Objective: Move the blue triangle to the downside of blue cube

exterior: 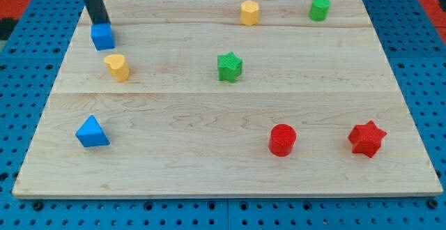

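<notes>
I count eight blocks on the wooden board (209, 118). Two are blue: one blue cube (102, 37) and one blue triangle (91, 132). Two are yellow: one yellow heart (118, 67) and one yellow hexagon-like block (249, 12). Two are green: one green star (229, 67) and one green cylinder-like block (320, 8). Two are red: one red cylinder (282, 140) and one red star (366, 139). That makes two stars, two cylinders, and one of every other shape.

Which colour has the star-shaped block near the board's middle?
Green star; it shows in the camera view, the only one.
</notes>
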Tool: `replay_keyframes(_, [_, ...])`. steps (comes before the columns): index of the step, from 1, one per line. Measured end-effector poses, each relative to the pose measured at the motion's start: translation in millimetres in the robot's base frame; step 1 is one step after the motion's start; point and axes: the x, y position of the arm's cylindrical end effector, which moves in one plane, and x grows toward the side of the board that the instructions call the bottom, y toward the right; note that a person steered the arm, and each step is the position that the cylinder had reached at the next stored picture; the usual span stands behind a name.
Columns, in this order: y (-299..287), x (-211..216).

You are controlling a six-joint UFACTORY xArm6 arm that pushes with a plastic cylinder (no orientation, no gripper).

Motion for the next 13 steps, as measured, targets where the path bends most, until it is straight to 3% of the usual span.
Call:
replay_keyframes(2, [9,49])
replay_keyframes(3, [52,42])
replay_keyframes(4, [138,85])
replay_keyframes(5, [167,181])
replay_keyframes(6, [142,280])
replay_keyframes(7, [49,309])
replay_keyframes(9, [-13,216])
replay_keyframes(13, [71,214])
